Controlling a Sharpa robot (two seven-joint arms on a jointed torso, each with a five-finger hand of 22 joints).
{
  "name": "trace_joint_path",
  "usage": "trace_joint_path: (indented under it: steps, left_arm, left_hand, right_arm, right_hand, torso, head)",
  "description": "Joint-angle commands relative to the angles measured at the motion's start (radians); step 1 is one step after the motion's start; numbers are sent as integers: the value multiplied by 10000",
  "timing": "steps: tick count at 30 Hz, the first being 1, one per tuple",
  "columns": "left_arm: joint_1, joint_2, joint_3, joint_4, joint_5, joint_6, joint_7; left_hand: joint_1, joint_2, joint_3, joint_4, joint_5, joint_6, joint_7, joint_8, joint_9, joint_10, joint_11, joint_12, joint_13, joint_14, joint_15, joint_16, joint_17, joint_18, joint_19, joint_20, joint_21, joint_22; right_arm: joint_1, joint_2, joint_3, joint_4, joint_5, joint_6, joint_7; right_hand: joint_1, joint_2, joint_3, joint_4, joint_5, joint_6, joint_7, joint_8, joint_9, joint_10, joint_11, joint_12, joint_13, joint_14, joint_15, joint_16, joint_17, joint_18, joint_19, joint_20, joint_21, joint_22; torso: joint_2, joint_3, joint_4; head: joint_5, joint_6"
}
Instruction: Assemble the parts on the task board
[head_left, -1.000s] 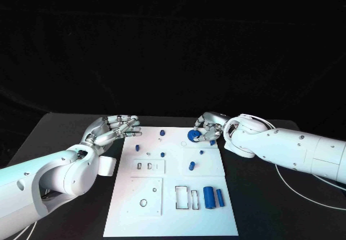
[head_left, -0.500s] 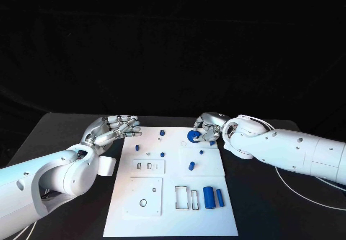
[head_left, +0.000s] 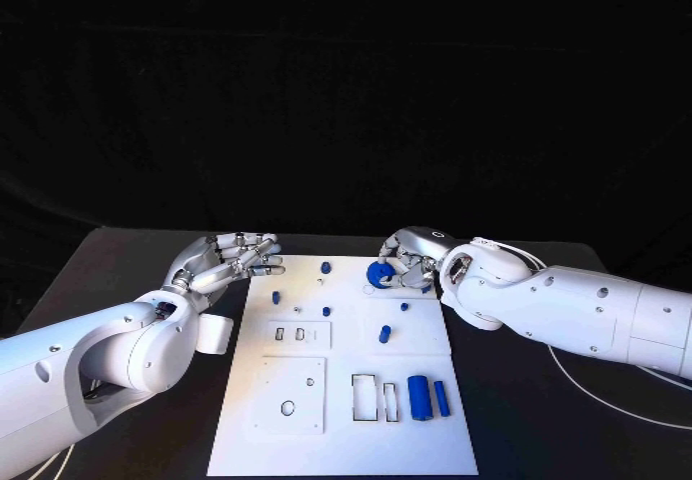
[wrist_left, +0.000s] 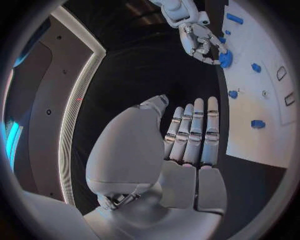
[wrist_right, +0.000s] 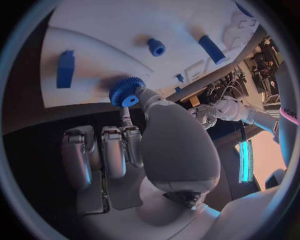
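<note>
From my seat, the left hand hovers at the white task board's ten o'clock corner, fingers loosely apart, holding nothing. The board lies mid black table, dark backdrop behind. At one o'clock my right hand pinches a blue toothed gear above the board.

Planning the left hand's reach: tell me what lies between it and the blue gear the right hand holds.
In the head view, between the left hand and the blue gear lies white task board with a small blue part standing on it.
</note>
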Motion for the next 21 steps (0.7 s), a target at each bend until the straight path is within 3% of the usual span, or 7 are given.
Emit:
trace_joint_path:
  steps: [1,7,21]
  left_arm:
    - [13,13,9,9,5,184,45]
    - [13,31,9,14,5,189,44]
    - [13,66,9,42,4,181,57]
  left_hand:
    - [-57,-63,64,-5,-61,33,208,-57,-15,58,38,-53,-10,-7,77,-56,16,133,43,-4,11,-15]
    - [-57,-63,64,-5,-61,33,208,-57,-15,58,38,-53,-10,-7,77,-56,16,133,43,-4,11,-15]
    - [-57,-63,64,-5,-61,33,208,-57,-15,58,38,-53,-10,-7,77,-56,16,133,43,-4,11,-15]
  right_arm:
    - [42,21,15,310,-587,-904,-246]
    - [94,373,22,535,-891,-1091,-434]
    - [11,1673,1,-216,-1117,-942,-567]
  right_hand:
    - [-332,-149,45,95,58,257,-204,55,37,50,-76,-21,1381,907,-95,40,1968,-142,1047,-68,36,2629]
    - [-356,-175,63,106,53,242,-204,48,37,41,-77,-31,1368,904,-97,36,1954,-142,1047,-70,36,2629]
    - [-353,-173,167,109,69,183,-195,14,29,2,-74,-69,1319,897,-100,27,1919,-142,1047,-75,36,2629]
  torso:
    - [-3,-4,-4]
    - [1,-13,5]
    - [14,-26,31]
  head:
    - [24,11]
    - [72,4]
    - [99,-25]
